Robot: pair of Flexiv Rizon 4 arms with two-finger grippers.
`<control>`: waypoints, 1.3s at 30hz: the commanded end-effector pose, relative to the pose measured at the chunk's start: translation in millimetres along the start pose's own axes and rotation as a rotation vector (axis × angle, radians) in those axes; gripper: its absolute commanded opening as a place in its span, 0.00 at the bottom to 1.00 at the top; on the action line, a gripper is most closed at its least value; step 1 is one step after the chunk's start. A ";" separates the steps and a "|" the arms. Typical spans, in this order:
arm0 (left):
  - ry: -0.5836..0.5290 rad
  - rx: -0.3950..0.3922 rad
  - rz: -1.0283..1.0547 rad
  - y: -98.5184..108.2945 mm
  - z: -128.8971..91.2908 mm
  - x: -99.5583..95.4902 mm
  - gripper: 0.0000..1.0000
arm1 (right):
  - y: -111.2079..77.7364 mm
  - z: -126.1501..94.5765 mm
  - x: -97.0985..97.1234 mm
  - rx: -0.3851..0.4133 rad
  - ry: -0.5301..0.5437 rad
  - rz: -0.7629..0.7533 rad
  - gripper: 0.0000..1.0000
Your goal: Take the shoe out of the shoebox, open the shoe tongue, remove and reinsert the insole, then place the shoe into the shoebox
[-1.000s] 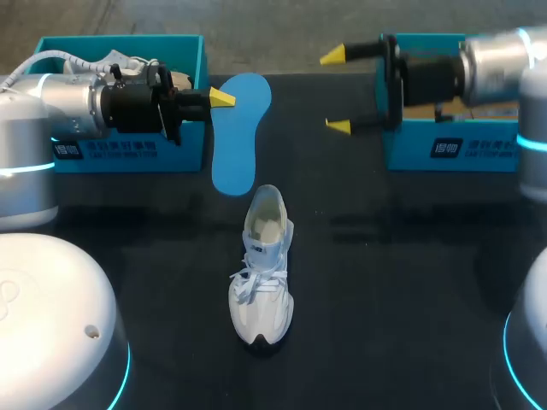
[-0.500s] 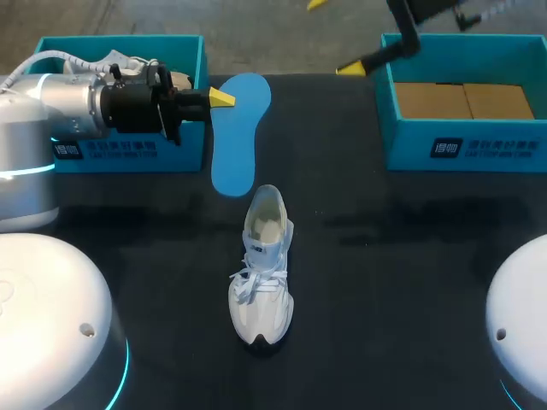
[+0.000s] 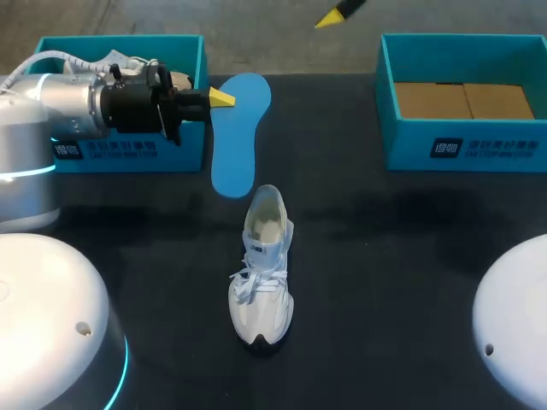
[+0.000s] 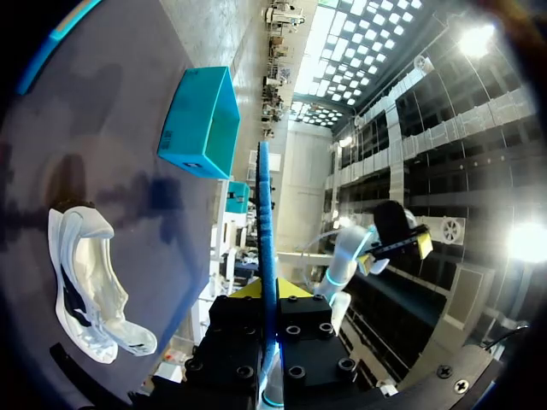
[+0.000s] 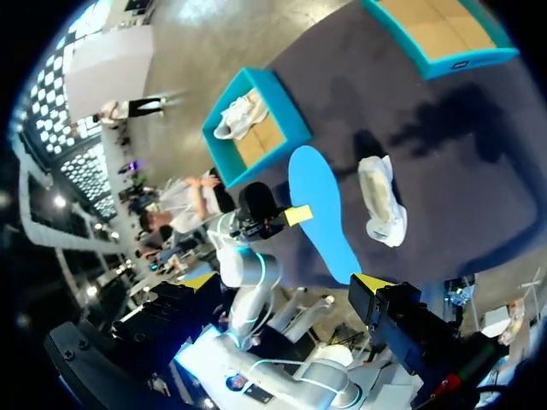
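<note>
Head: left gripper (image 3: 219,98) pinches blue insole (image 3: 237,141) beside left box (image 3: 192,102). Shoe (image 3: 262,273) stands upright on table (image 3: 385,282), toe toward robot, well apart from right box (image 3: 466,145).
Left wrist: insole edge-on, clamped from both sides; shoe lies off to one side.
Right wrist: right gripper (image 5: 286,282) spread wide, holding nothing, high above shoe and insole.

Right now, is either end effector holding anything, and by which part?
The left end effector grips the flat blue insole by the edge of its wider end; the right end effector holds nothing.
</note>
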State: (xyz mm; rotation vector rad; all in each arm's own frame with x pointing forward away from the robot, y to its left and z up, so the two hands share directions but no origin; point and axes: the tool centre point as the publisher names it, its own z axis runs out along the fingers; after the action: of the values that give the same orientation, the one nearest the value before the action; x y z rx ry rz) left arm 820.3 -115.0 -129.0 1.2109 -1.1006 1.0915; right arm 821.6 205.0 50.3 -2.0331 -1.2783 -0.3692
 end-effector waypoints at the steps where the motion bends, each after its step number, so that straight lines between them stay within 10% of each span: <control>1: -0.003 0.003 0.000 1.2 0.0 0.7 0.00 | -7.0 1.3 11.3 -0.092 -0.640 0.009 1.00; 16: -0.003 0.003 0.000 1.2 0.0 0.7 0.00 | -16.3 30.8 27.8 -0.229 -0.845 -0.100 1.00; 39: -0.003 0.003 0.000 1.2 0.0 0.7 0.00 | -23.4 82.7 29.6 -0.357 -0.779 -0.177 1.00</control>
State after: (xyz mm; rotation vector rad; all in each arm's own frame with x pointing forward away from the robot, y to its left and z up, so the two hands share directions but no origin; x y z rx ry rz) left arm 820.2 -115.1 -129.2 1.2102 -1.0997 1.0930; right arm 804.7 287.7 18.3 -2.4866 -1.9750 0.1650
